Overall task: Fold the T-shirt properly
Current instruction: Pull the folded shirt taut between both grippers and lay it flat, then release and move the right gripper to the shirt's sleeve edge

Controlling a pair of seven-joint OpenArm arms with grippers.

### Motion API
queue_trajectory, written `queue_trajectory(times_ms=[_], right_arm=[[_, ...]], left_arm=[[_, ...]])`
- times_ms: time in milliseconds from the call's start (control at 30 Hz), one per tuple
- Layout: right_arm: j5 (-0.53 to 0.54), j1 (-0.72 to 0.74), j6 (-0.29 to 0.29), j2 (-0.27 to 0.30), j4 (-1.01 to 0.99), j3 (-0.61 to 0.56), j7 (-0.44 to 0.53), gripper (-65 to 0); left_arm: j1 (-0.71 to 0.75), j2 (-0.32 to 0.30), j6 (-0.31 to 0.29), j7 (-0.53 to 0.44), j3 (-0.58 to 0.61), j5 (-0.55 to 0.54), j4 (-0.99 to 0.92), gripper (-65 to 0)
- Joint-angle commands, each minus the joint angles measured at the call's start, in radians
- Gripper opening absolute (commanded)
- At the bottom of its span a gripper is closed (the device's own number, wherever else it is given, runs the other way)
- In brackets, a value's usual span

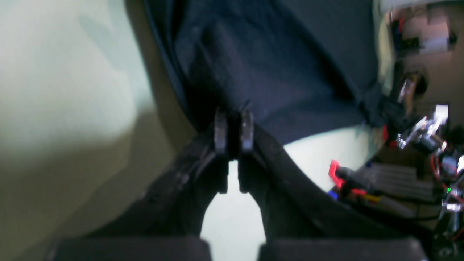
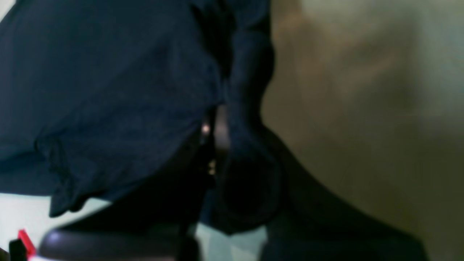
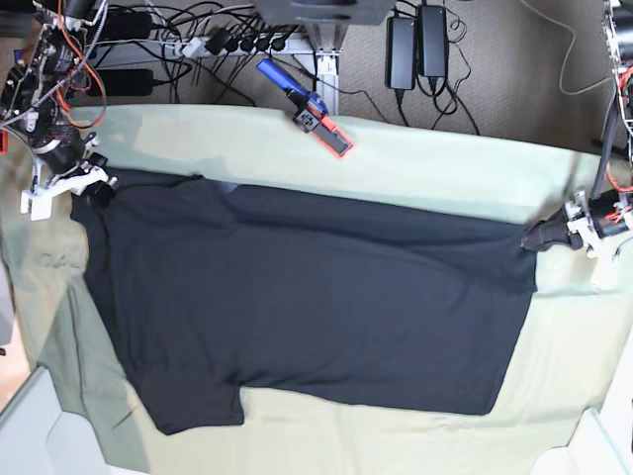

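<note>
Stretching across the middle of the frame, the black T-shirt [image 3: 326,297] is lying with a plain dark side showing, its upper edge running between the 2 robot hands. At the upper left of the overhead picture, the right gripper [image 3: 102,190] is clenching a bunched bit of the shirt, and in its own wrist view the fabric is bulging around the fingers. Over at the right of the frame, the left gripper [image 3: 539,237] is pinching the opposite upper corner, its fingertips closing tightly on the cloth.

As for progress, I'm judging that the folding is sitting at an early stage. Both upper corners are being held, and a slanting crease is showing below the top edge, but no neat fold is lying finished. The body is spreading wide, with 1 flap poking out at the lower left and another corner sitting at the lower right. What is remaining, as I'm reading it, is nearly everything: bringing the held edge over the body, tucking in the sides, then making the bundle smaller and flattening it. A pale green cloth [image 3: 71,332] is resting beside and partly under the shirt's left side.
</note>
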Motion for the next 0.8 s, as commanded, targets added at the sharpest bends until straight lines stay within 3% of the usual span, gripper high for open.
queue_trajectory(times_ms=[0, 333, 733, 767], right_arm=[[0.008, -0.011, 0.060, 0.026, 0.026, 0.008, 0.021, -65.0], [0.011, -0.099, 0.060, 0.075, 0.051, 0.008, 0.021, -65.0], [0.003, -0.121, 0.060, 0.091, 0.051, 0.013, 0.036, -65.0], [-0.008, -0.121, 0.060, 0.091, 0.051, 0.013, 0.054, -65.0]], left_arm=[[0.002, -0.035, -0.003, -0.011, -0.015, -0.023, 0.040, -65.0], [0.175, -0.082, -0.003, -0.010, -0.024, -0.023, 0.198, -65.0], [0.211, -0.082, -0.003, -0.005, -0.024, -0.042, 0.210, -65.0], [0.211, -0.082, -0.003, -0.010, -0.024, -0.039, 0.210, -58.0]])
